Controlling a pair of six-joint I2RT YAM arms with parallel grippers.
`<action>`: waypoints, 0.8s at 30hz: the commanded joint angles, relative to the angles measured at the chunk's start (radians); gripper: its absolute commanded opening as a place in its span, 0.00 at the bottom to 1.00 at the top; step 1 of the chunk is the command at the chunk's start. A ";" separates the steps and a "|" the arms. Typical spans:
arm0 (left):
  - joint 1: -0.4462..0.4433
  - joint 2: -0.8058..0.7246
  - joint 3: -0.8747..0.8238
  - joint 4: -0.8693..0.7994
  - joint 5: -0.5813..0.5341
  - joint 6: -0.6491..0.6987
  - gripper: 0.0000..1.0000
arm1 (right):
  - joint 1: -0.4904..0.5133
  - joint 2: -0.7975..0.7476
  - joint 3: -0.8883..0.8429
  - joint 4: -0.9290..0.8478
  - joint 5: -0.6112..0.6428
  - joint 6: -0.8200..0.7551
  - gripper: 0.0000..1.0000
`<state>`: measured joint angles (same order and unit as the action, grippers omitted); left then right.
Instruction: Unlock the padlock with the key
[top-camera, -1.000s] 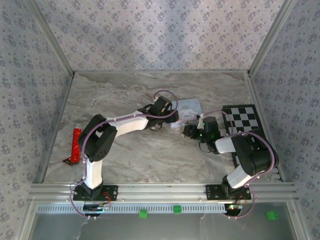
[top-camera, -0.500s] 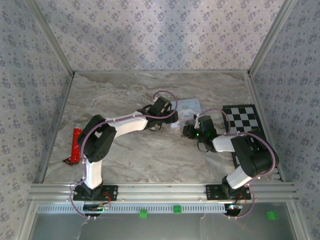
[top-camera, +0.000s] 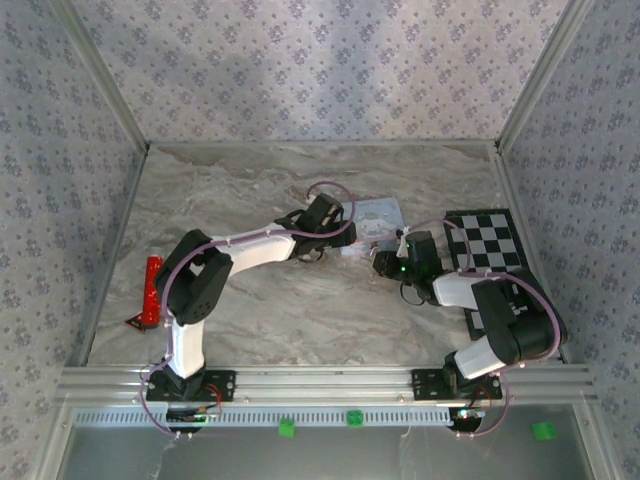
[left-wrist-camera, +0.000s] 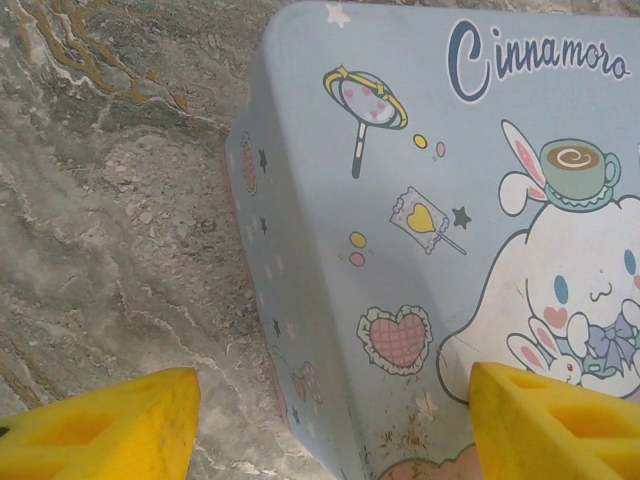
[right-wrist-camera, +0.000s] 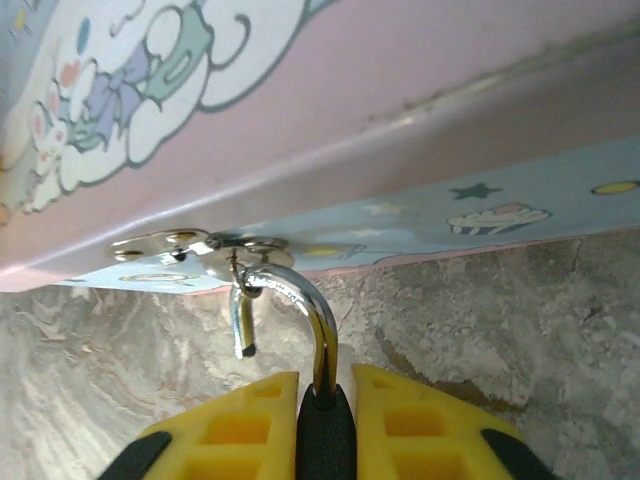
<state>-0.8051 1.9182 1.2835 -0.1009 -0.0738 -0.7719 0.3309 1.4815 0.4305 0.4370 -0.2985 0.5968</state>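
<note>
My right gripper (right-wrist-camera: 325, 388) is shut on the padlock (right-wrist-camera: 326, 435), a small black block squeezed between the yellow fingers. Its silvery shackle (right-wrist-camera: 312, 300) hooks through the metal hasp (right-wrist-camera: 190, 245) on the side of the pale-blue cartoon tin (right-wrist-camera: 330, 120); one shackle end hangs free of the body. From above, the right gripper (top-camera: 386, 263) sits just in front of the tin (top-camera: 381, 213). My left gripper (left-wrist-camera: 335, 445) stands open over the tin's near corner (left-wrist-camera: 420, 250), one finger above the table, the other above the lid. The key is out of view.
A red stick (top-camera: 153, 290) lies at the left edge of the marble table (top-camera: 250, 180). A black-and-white checkerboard (top-camera: 485, 240) lies at the right, beside the right arm. Patterned walls enclose the table on three sides.
The right arm's elbow has swung a little to the right and its wrist has shifted slightly, still at the tin's front. The left arm has not moved.
</note>
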 joint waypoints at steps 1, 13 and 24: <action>-0.010 0.008 -0.031 -0.130 -0.035 0.009 0.70 | -0.010 -0.008 -0.008 -0.055 -0.070 0.024 0.08; -0.050 0.024 -0.023 -0.075 0.021 -0.027 0.69 | -0.119 -0.028 -0.101 0.165 -0.152 0.239 0.00; -0.074 0.018 -0.029 -0.061 0.021 -0.032 0.69 | -0.174 -0.025 -0.133 0.304 -0.169 0.363 0.00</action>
<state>-0.8719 1.9186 1.2831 -0.0925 -0.0673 -0.8062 0.1673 1.4666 0.3107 0.6552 -0.4686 0.8993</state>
